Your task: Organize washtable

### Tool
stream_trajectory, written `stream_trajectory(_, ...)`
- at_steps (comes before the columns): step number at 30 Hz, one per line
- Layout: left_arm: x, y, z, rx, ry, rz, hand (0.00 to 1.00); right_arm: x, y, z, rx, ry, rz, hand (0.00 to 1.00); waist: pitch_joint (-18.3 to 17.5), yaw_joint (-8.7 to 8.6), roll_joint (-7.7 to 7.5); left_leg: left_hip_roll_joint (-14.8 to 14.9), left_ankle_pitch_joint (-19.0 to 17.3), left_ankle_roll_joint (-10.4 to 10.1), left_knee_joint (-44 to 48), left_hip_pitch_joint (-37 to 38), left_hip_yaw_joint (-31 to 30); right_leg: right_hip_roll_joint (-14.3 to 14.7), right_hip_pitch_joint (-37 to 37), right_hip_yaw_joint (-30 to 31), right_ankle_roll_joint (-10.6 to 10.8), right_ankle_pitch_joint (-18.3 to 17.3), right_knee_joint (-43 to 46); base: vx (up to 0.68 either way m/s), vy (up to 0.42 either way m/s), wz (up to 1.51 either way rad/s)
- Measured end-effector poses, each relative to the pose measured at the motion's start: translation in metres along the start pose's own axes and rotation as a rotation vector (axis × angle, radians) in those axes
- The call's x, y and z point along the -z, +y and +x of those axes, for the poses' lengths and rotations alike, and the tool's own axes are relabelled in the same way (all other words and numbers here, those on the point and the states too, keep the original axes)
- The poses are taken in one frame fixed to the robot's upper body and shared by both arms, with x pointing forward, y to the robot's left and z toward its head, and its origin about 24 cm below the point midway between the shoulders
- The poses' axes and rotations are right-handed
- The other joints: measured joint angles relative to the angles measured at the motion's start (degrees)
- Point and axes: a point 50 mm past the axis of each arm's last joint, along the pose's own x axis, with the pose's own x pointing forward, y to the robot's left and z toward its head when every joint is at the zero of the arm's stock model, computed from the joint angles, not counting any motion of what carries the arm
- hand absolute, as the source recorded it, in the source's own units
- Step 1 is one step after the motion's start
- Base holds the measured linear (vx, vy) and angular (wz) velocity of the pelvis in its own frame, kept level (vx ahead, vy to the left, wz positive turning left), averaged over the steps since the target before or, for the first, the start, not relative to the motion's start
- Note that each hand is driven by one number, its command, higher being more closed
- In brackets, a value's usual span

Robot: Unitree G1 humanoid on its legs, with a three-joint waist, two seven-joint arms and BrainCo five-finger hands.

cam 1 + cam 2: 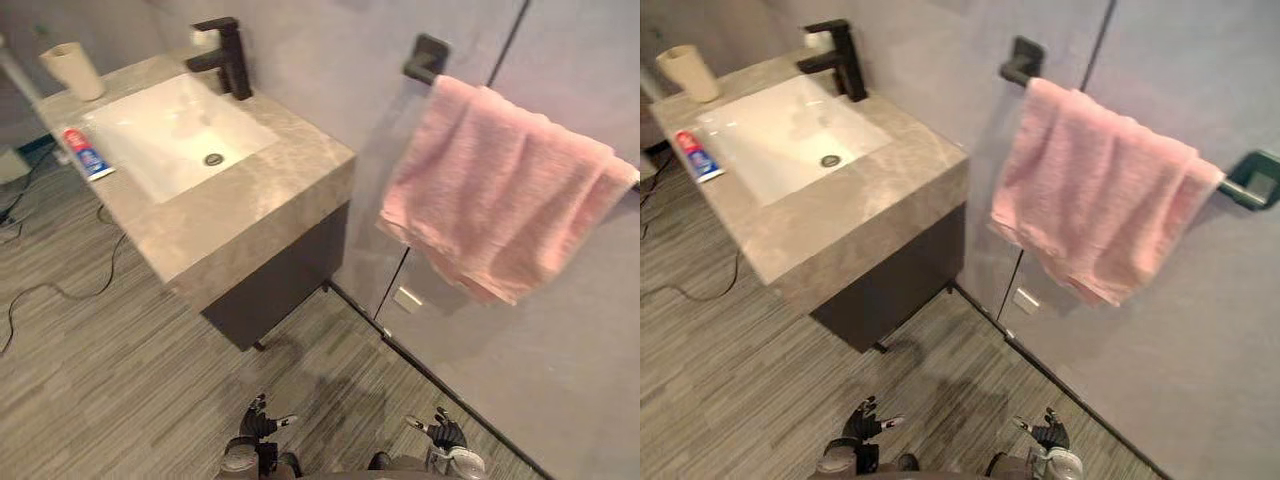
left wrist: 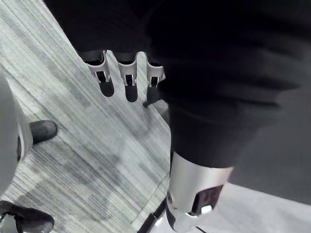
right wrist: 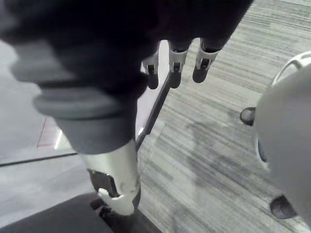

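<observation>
Worktop: you have a grey marble-look stone worktop at the far left, sitting on a dark cabinet against the grey wall.
Basin: a white rectangular sink basin is sunk into the worktop, with a round metal drain in its floor.
Tap: a matt black angular tap stands upright on the worktop's far edge, its spout reaching over the basin.
Cup: look to the far-left corner of the worktop for the beige tumbler-shaped cup. It stands upright and well apart from the tap.
Toothpaste: the red, white and blue toothpaste tube lies flat on the worktop's left rim, just beside the basin and nearer to you than the cup.
Towel: on the right, a pink terry towel hangs folded over a black wall-mounted towel bar, bunched unevenly along its lower edge.
Left hand: the left hand hangs low at the near edge over the grey wood-grain floor. Its fingers are loose and nearly straight, and it holds nothing.
Right hand: the right hand hangs low on the near right, close to the wall's base. Its fingers are relaxed too, and it carries nothing.
</observation>
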Motion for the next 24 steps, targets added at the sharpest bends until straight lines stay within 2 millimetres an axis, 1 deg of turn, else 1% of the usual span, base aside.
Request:
stream_trajectory(2, 0.003, 0.003, -0.001, -0.007, 0.013, 0.006, 0.00, -0.001, -0.001, 0.000, 0.000, -0.004, -0.003, 0.00, 0.0, -0.05, 0.16, -0.9, 1.6, 0.7, -1.8, 0.3, -2.4, -0.3, 0.3, 0.4, 0.1, 0.1, 0.5, -0.13, 0.087, 0.70)
stream_trajectory(3, 0.007, 0.005, -0.002, -0.009, 0.026, 0.008, 0.00, -0.004, -0.004, 0.001, 0.004, -0.010, -0.007, 0.00, 0.2, -0.18, 0.59, -1.5, 2.5, 1.6, -3.3, 0.4, -4.9, 0.4, 0.0, 6.7, -0.7, -0.4, 2.0, -0.14, 0.052, 0.86)
stream_trajectory(4, 0.011, 0.007, -0.002, -0.015, 0.038, 0.014, 0.00, -0.004, -0.004, 0.001, 0.004, -0.011, -0.007, 0.00, 0.2, -0.34, 1.28, -1.8, 3.8, 1.7, -4.7, 0.6, -7.5, 1.4, -0.8, 15.4, -2.9, -2.7, 2.6, -0.14, 0.052, 1.01)
stream_trajectory(5, 0.012, 0.009, -0.003, -0.019, 0.042, 0.014, 0.00, -0.002, -0.003, 0.001, 0.004, -0.006, -0.006, 0.00, 0.1, -0.43, 0.93, -2.3, 4.5, 1.9, -5.7, 0.5, -8.7, 1.9, -1.2, 19.9, -2.6, -4.0, 2.6, -0.17, -0.039, 1.22)
stream_trajectory(6, 0.012, 0.009, -0.003, -0.024, 0.044, 0.006, 0.00, 0.002, -0.005, 0.000, 0.006, 0.010, -0.008, 0.00, -0.1, -0.43, 0.40, -3.1, 6.2, 1.8, -7.9, 0.5, -11.3, 2.5, -1.2, 21.6, -0.6, -4.8, 3.0, -0.16, -0.071, 1.15)
stream_trajectory(7, 0.013, 0.011, -0.003, -0.032, 0.047, -0.003, 0.00, 0.005, -0.007, 0.000, 0.013, 0.021, -0.011, 0.00, 0.0, -0.06, 0.93, -3.3, 6.8, 1.3, -8.0, 0.1, -12.6, 2.3, -1.0, 19.8, -0.2, -5.0, 3.0, -0.19, -0.063, 0.97)
stream_trajectory(8, 0.016, 0.013, -0.004, -0.043, 0.052, -0.021, 0.00, 0.006, -0.009, 0.000, 0.017, 0.030, -0.014, 0.00, -0.1, 0.17, 1.02, -3.2, 7.2, 1.3, -8.0, -0.2, -13.1, 2.2, -0.9, 19.2, -0.1, -5.0, 3.0, -0.14, -0.011, 0.67)
stream_trajectory(10, 0.019, 0.013, -0.006, -0.057, 0.063, -0.053, 0.00, 0.004, -0.010, 0.001, 0.019, 0.026, -0.019, 0.00, -0.1, 0.01, 1.39, -3.2, 8.1, 0.8, -8.0, -0.9, -15.7, 2.3, 0.1, 16.3, 0.3, -5.0, 2.3, -0.08, -0.028, 0.59)
stream_trajectory(12, 0.021, 0.012, -0.006, -0.057, 0.068, -0.062, 0.00, 0.006, -0.011, 0.000, 0.020, 0.031, -0.016, 0.00, -0.1, 0.17, 1.26, -3.2, 8.4, 0.9, -8.0, -1.8, -17.2, 2.5, 1.5, 13.8, 0.6, -4.8, 0.9, -0.06, -0.032, 0.57)
stream_trajectory(13, 0.020, 0.013, -0.006, -0.061, 0.065, -0.067, 0.00, 0.006, -0.011, 0.000, 0.020, 0.029, -0.016, 0.00, -0.1, 0.42, 1.10, -3.1, 8.3, 1.0, -8.0, -2.1, -17.1, 2.4, 1.7, 12.7, 0.7, -4.7, 0.6, -0.02, -0.010, 1.10)
stream_trajectory(14, 0.017, 0.016, -0.005, -0.074, 0.056, -0.080, 0.00, 0.006, -0.012, 0.000, 0.025, 0.028, -0.011, 0.00, -0.3, 0.17, 0.39, -2.7, 7.7, 2.0, -7.8, -4.1, -11.5, 0.7, 2.3, 7.0, 1.4, -3.7, 0.5, 0.02, 0.022, 1.15)
stream_trajectory(16, 0.016, 0.018, -0.004, -0.081, 0.053, -0.086, 0.00, 0.005, -0.015, 0.000, 0.033, 0.027, -0.014, 0.00, -0.3, -0.44, 0.03, -1.3, 7.6, 2.8, -6.4, -5.8, -2.8, -0.7, 2.9, 3.0, 1.6, -3.4, 1.1, 0.09, 0.085, 1.49)
stream_trajectory(17, 0.014, 0.018, -0.003, -0.083, 0.046, -0.090, 0.00, 0.006, -0.021, 0.001, 0.049, 0.038, -0.025, 0.00, -0.2, 0.14, 0.24, 0.3, 10.5, 4.6, -3.7, -6.9, 4.1, -1.6, 3.1, 0.2, 1.8, -3.6, 2.9, 0.16, 0.135, 1.50)
stream_trajectory(18, 0.012, 0.018, -0.003, -0.084, 0.040, -0.093, 0.00, 0.008, -0.023, 0.001, 0.054, 0.050, -0.025, 0.00, -0.3, 0.24, 0.64, -0.3, 11.0, 5.1, -3.3, -7.2, 4.5, -1.8, 3.2, -0.2, 1.8, -3.7, 4.0, 0.17, 0.153, 1.49)
stream_trajectory(19, 0.012, 0.020, -0.003, -0.103, 0.037, -0.131, 0.00, 0.000, -0.020, 0.004, 0.051, 0.032, -0.028, 0.00, 0.8, 0.52, 0.68, 0.0, 11.3, 5.6, -2.7, -7.5, 3.1, -2.4, 2.1, 0.6, 2.3, -5.2, 6.4, 0.07, 0.086, 0.81)
stream_trajectory(20, 0.012, 0.023, -0.003, -0.118, 0.039, -0.140, 0.00, -0.002, -0.015, 0.005, 0.039, 0.025, -0.024, 0.00, 1.1, 0.65, 0.36, -0.2, 11.4, 5.6, -2.6, -7.6, 2.3, -2.1, 2.2, 1.3, 2.3, -5.3, 4.4, 0.02, 0.075, 0.82)
stream_trajectory(21, 0.011, 0.034, -0.003, -0.152, 0.032, -0.172, 0.00, -0.008, -0.001, 0.006, 0.007, 0.007, -0.007, 0.00, 1.7, 1.46, -1.93, -1.8, 11.4, 5.5, -1.1, -8.7, 1.2, -3.8, 2.6, 1.6, 1.8, -1.0, 0.4, -0.01, 0.042, 0.83)
stream_trajectory(22, 0.003, 0.038, 0.000, -0.160, 0.016, -0.169, 0.00, -0.015, 0.005, 0.009, -0.007, -0.010, -0.001, 0.00, 2.5, 1.50, -2.69, -2.0, 9.4, 3.2, 2.6, -10.8, 0.5, -4.8, 3.6, 0.2, 3.6, -1.6, 0.6, -0.03, 0.049, 0.73)
stream_trajectory(23, 0.002, 0.037, 0.001, -0.157, 0.011, -0.178, 0.00, -0.017, 0.006, 0.009, -0.008, -0.013, -0.001, 0.00, 2.8, 1.88, -2.64, -1.2, 7.2, 2.0, 4.2, -11.7, 1.5, -4.9, 3.6, 0.0, 3.5, -1.4, 0.6, -0.05, 0.043, 0.46)
stream_trajectory(24, 0.000, 0.033, 0.001, -0.155, 0.005, -0.199, 0.00, -0.018, 0.006, 0.009, -0.009, -0.019, -0.004, 0.00, 3.2, 2.98, -1.43, 1.1, 3.6, 2.2, 6.6, -12.0, 5.7, -4.5, 4.0, 0.1, 3.9, -1.3, 0.6, -0.08, 0.119, 0.01)
